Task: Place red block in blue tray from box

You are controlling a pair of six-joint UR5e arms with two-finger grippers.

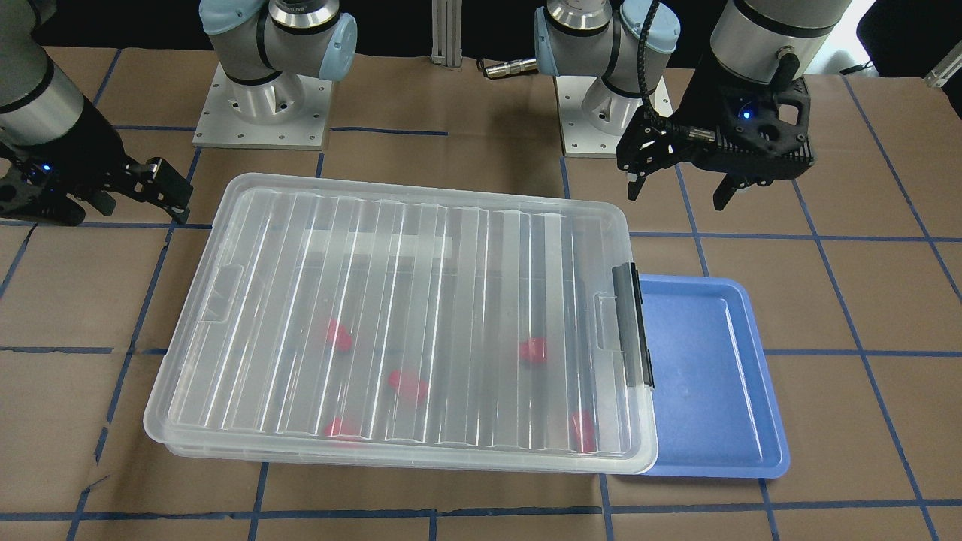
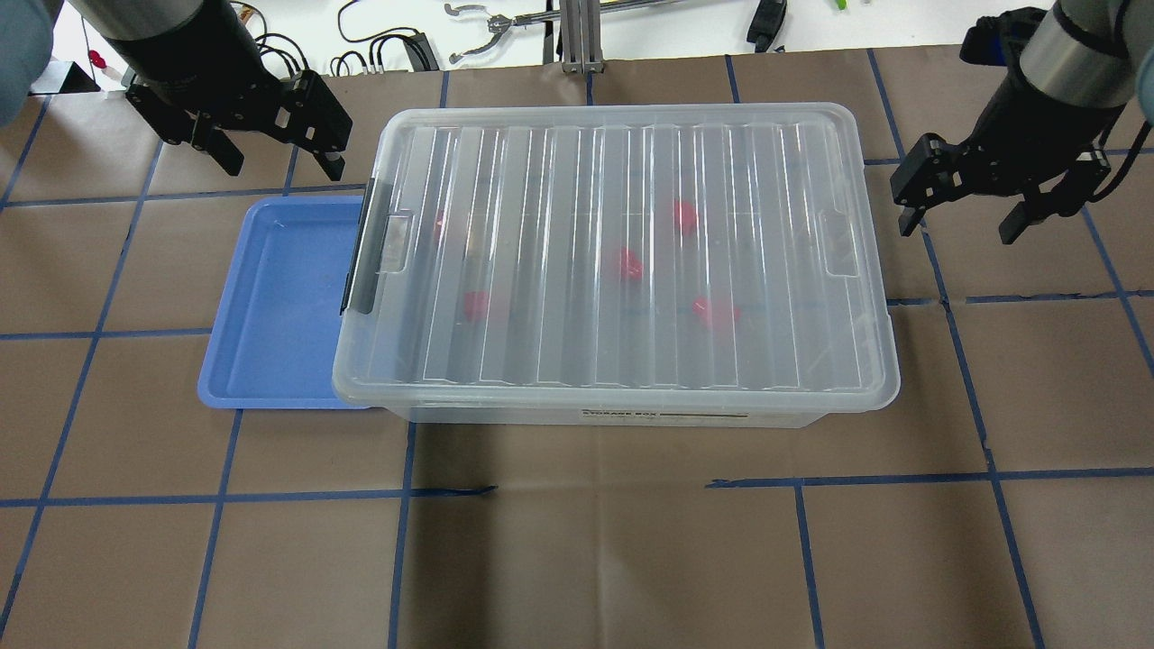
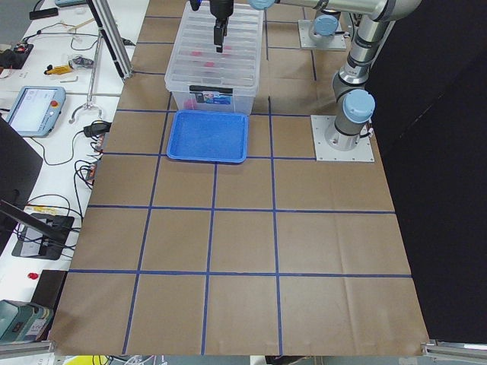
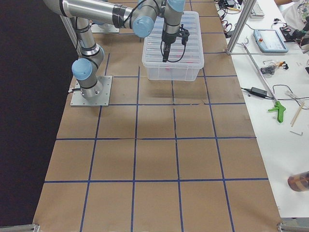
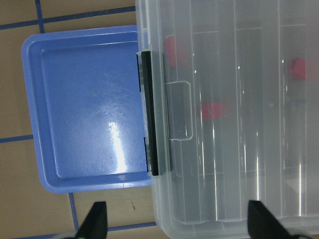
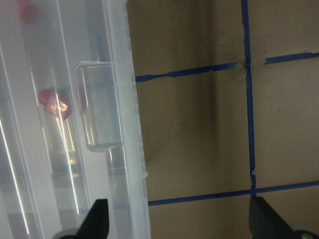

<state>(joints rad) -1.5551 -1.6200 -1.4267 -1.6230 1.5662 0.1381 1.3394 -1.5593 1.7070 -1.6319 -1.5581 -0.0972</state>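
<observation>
Red plastic block (image 2: pixel 476 305), small and roughly cube-shaped, is in neither gripper. The black two-finger left gripper (image 2: pixel 281 164) hovers empty with its jaws spread wide, above the table near the latched corner of the box. The black two-finger right gripper (image 2: pixel 957 230) hovers likewise, wide and empty, just off the opposite short end.

Between them sits the large shallow clear plastic box (image 2: pixel 505 415), closed under its ribbed translucent lid (image 2: pixel 559 180). A black latch bar (image 2: pixel 358 261) runs along the short end nearer the left gripper. The block lies on the box floor near that end, one of five alike scattered inside, all blurred by the lid's ribs.

A shallow rectangular blue plastic tray (image 2: pixel 270 306) lies empty beside the latch end. From above, the box rim covers the tray's nearest edge; whether they touch cannot be told. Everything rests on a brown paper-covered table (image 2: pixel 577 559) marked with blue tape lines.

Likely risks:
- The lid must come off first. Prying the latch with one gripper could shove or tip the box, which looks light, and drag the tray out of place.
- A lid raised at one end only may flex, slip free and drop back.
- The ribs distort where each block appears, so a grasp aimed through the lid would likely be off.
- The block is small and could squirt from the fingertips.
</observation>
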